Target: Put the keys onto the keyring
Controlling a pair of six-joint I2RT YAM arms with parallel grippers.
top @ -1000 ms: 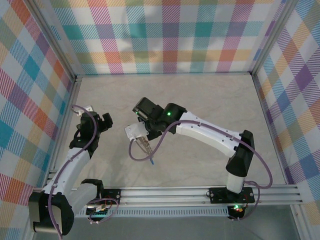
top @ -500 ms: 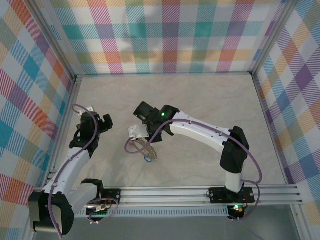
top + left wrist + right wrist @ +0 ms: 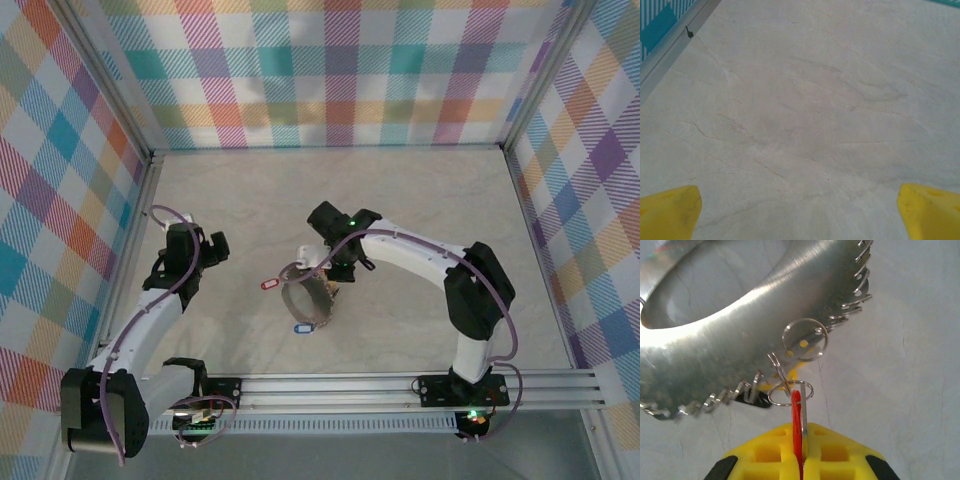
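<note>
The keyring (image 3: pixel 740 325) is a broad grey metal hoop with small hooks along its edge; it hangs from my right gripper (image 3: pixel 330 283). In the right wrist view that gripper (image 3: pixel 800 432) is shut on a red tag (image 3: pixel 796 420) and a thin metal key, whose small split ring (image 3: pixel 790 393) touches a hook on the hoop. A yellow tag (image 3: pixel 795 372) and a black tag (image 3: pixel 752 399) hang at the hoop's edge. Another red tag (image 3: pixel 268 284) and a blue tag (image 3: pixel 302 327) show beside the keyring (image 3: pixel 303 297). My left gripper (image 3: pixel 207 250) is open over bare table (image 3: pixel 800 125).
Plaid walls (image 3: pixel 330 70) enclose the pale marble-patterned table on three sides. A metal rail (image 3: pixel 380 385) with the arm bases runs along the near edge. An aluminium frame edge (image 3: pixel 670 45) shows at the upper left of the left wrist view.
My right arm has swung right, carrying the keyring with it; the hoop now hangs lower over the table, with a red and a blue tag showing beside it. The left arm barely shifted.
</note>
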